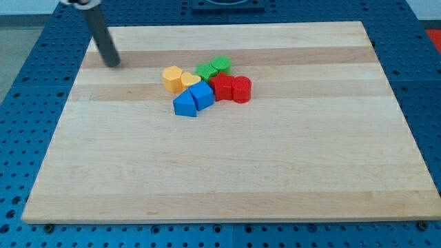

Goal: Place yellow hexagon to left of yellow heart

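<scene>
The yellow hexagon [171,76] sits on the wooden board at the left end of a tight cluster of blocks, touching the yellow heart [189,82] just to its right. My tip [113,64] rests on the board near the top left, well apart from the cluster, up and to the left of the yellow hexagon. The rod slants up and leftward out of the view's top.
Two green blocks [214,68] lie at the cluster's top. Two red blocks [232,89] lie at its right. A blue triangle [185,105] and a blue block [202,95] lie at its bottom. The wooden board [227,172] rests on a blue perforated table.
</scene>
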Controlling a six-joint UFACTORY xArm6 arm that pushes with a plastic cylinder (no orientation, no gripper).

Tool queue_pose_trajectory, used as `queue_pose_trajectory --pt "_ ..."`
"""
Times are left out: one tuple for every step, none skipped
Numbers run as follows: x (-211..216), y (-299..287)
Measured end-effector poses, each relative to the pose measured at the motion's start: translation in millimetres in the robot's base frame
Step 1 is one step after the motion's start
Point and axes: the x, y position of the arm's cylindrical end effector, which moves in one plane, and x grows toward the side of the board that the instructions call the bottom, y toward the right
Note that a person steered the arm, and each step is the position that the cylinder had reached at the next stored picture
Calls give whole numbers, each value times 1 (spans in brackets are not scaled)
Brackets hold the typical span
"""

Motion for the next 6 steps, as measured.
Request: queue_pose_trajectory --pt "-3 71" --pt "-2 90" --pt "22 92" --pt "39 92" --pt "44 92" --pt "33 105"
